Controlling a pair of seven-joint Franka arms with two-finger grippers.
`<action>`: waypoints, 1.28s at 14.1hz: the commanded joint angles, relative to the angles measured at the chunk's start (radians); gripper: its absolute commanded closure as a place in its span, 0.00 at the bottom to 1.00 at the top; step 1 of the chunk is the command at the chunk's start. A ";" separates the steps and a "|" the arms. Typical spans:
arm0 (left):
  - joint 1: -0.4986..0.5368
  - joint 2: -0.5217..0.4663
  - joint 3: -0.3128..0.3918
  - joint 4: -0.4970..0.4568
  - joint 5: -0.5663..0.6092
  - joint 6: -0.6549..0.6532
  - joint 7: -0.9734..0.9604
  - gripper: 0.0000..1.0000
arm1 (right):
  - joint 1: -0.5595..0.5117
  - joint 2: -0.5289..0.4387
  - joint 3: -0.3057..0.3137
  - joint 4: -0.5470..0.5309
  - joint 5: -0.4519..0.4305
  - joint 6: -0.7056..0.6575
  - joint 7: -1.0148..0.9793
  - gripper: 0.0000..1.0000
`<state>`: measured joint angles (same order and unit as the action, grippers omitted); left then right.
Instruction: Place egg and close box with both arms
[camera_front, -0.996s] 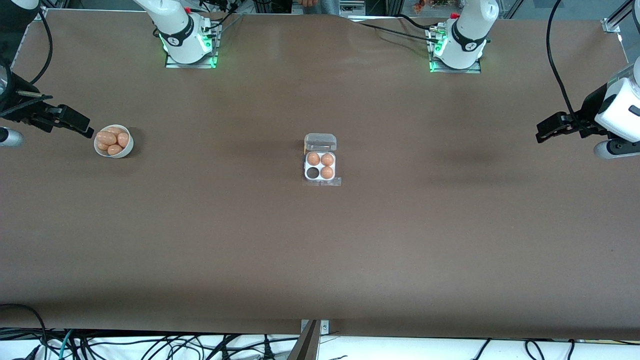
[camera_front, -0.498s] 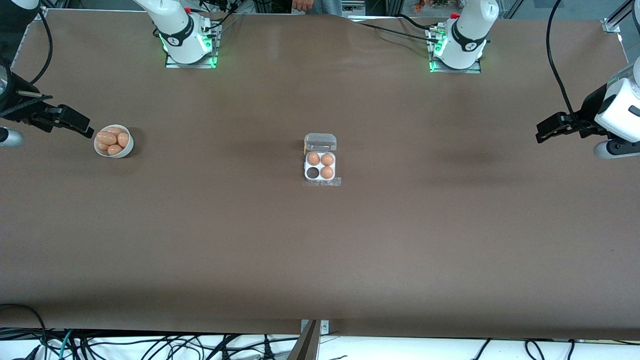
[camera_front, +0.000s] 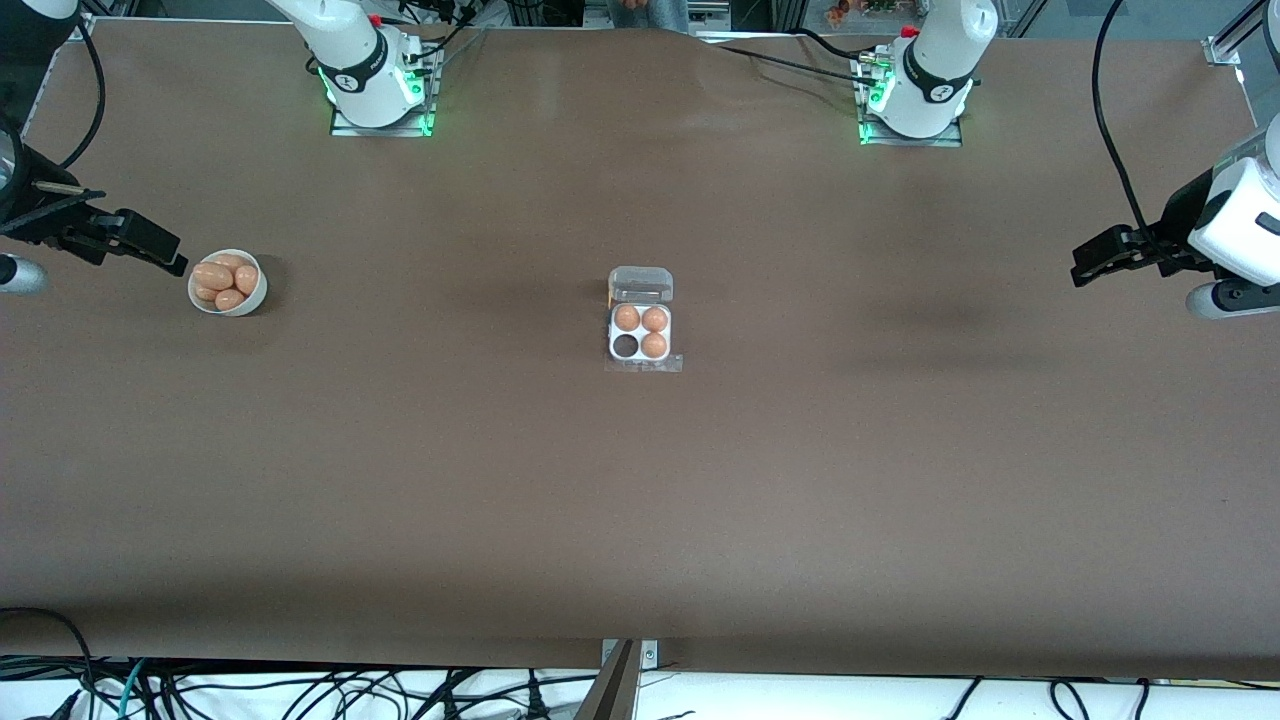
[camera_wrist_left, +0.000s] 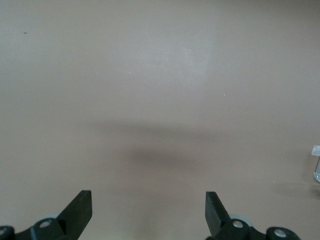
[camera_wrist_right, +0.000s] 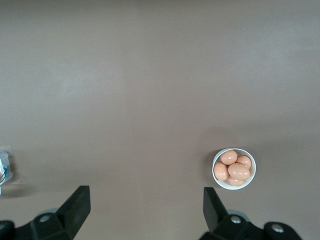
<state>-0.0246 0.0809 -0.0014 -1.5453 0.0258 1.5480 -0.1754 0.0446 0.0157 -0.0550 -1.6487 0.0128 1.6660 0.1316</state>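
The box (camera_front: 640, 360) lies mid-table with its clear lid (camera_front: 640, 284) swung open. Three eggs (camera_front: 641, 319) fill its cells; one cell (camera_front: 626, 346) is dark and empty. Several more eggs (camera_front: 222, 278) lie in a white bowl (camera_front: 256, 296) toward the right arm's end, also seen as eggs (camera_wrist_right: 234, 168) in the right wrist view. My right gripper (camera_front: 176, 263) hangs open just beside the bowl; in its own view the right gripper (camera_wrist_right: 147, 206) holds nothing. My left gripper (camera_front: 1082, 270) waits open over the left arm's end, and the left gripper (camera_wrist_left: 148, 210) is over bare table.
The brown table (camera_front: 640, 500) spreads wide around the box. Both arm bases, the right (camera_front: 378, 95) and the left (camera_front: 915, 100), stand along the edge farthest from the front camera. Cables (camera_front: 300, 690) hang below the nearest edge. A sliver of the box (camera_wrist_left: 316, 162) shows in the left wrist view.
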 joint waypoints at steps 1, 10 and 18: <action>0.009 0.010 -0.002 0.024 -0.017 -0.017 0.017 0.00 | -0.008 -0.008 0.007 -0.005 -0.007 -0.008 -0.012 0.00; 0.009 0.010 -0.002 0.024 -0.017 -0.017 0.017 0.00 | -0.009 0.010 0.007 -0.005 -0.007 -0.009 -0.047 0.00; 0.009 0.010 -0.002 0.022 -0.017 -0.017 0.017 0.00 | -0.064 0.173 -0.184 -0.014 0.013 -0.046 -0.499 0.00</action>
<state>-0.0242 0.0830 -0.0007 -1.5454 0.0258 1.5479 -0.1754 0.0009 0.1418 -0.2061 -1.6656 0.0135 1.6304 -0.2833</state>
